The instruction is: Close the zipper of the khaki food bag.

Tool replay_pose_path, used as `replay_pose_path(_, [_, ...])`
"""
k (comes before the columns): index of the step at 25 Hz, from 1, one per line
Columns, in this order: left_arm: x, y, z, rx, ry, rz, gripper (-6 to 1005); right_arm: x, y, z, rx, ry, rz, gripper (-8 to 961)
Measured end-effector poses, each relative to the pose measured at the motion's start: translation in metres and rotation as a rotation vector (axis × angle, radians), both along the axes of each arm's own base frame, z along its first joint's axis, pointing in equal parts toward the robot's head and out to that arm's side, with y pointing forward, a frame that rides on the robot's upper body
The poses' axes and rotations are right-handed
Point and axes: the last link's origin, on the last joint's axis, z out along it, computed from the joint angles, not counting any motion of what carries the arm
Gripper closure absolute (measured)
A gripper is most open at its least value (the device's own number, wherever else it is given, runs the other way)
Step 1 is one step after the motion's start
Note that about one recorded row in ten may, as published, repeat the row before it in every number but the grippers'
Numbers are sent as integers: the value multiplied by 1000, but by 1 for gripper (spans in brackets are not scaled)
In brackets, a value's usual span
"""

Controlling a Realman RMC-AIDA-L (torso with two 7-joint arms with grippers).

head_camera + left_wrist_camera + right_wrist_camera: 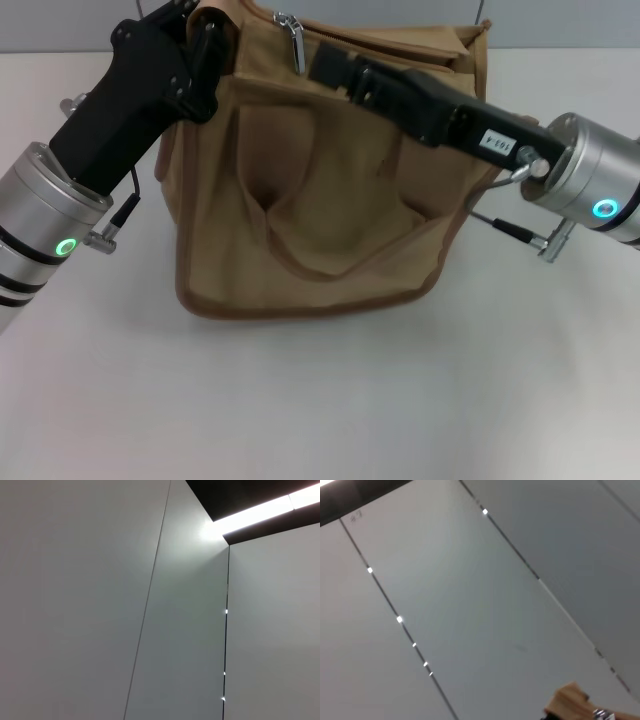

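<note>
Khaki food bag [320, 230] stands upright on the white table [320, 400], front pocket and strap handles facing me in the head view. My left gripper [205, 50] is at the bag's top left corner, apparently bracing or pinching the fabric there, though I cannot tell whether its jaws are closed. My right gripper [325, 65] reaches across the top edge from the right, its tip just beside the silver slider and pull tab [293, 40] of the zipper [380, 40]; I cannot tell how wide it is open or whether it grips the tab. Both wrist views show mostly wall panels. I judge the step in hand to be securing the pull tab. Next calls for a firm pinch, then a steady pull along the track while my left holds the bag.
</note>
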Motion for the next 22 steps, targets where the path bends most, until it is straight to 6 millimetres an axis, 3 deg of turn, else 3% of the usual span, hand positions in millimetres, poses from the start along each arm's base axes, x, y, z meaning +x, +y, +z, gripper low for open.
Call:
replay_pose_path(4, [2,0,-1,-5,1,-8,927,6,5,3,30,7,-54,801])
replay_pose_path(9, [4,-1,-2,-12,-9,-16,925,2,13,-2,9,-21,-81,615])
replay_pose_path(12, [5,-2,-1,-10,-15,-23,924,-1,14,-4,-1,-30,-73,371])
replay_pose_path(22, [4,-1,-1,-10,-15,-21,920,-7,8,-5,-38,-19,-23,322])
